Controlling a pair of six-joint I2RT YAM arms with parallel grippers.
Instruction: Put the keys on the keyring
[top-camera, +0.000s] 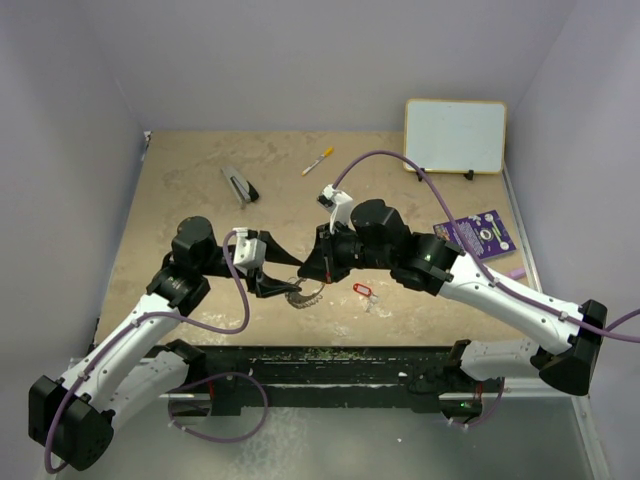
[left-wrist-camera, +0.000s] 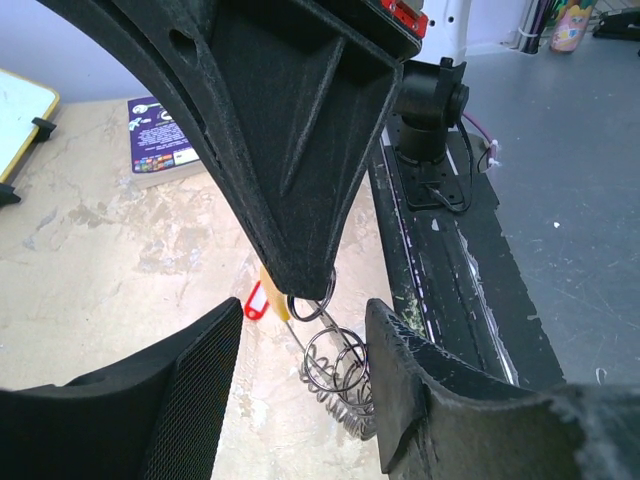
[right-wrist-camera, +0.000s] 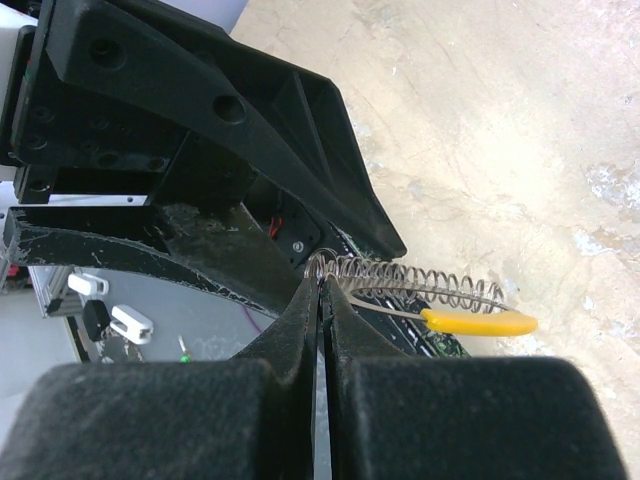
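Right now your right gripper (right-wrist-camera: 320, 282) is clamping tight on the silver coil of the keyring (right-wrist-camera: 410, 277). Your left gripper (left-wrist-camera: 303, 345) is standing with jaws apart around the ring; whether it is gripping cannot be told. The keys (top-camera: 364, 292) are lying on the table (top-camera: 180, 200), just right of the ring.

Tan, mottled tabletop (top-camera: 180, 190). Toward the far edge, a grey-black stapler-like tool (top-camera: 240, 186), with a yellow-tipped marker pen (top-camera: 318, 160) to its right. At the far right corner, a whiteboard (top-camera: 455, 136), standing upright. Near the right edge, a purple booklet (top-camera: 481, 233). Nearer the middle, small silver keys (top-camera: 366, 294) with a red tag.
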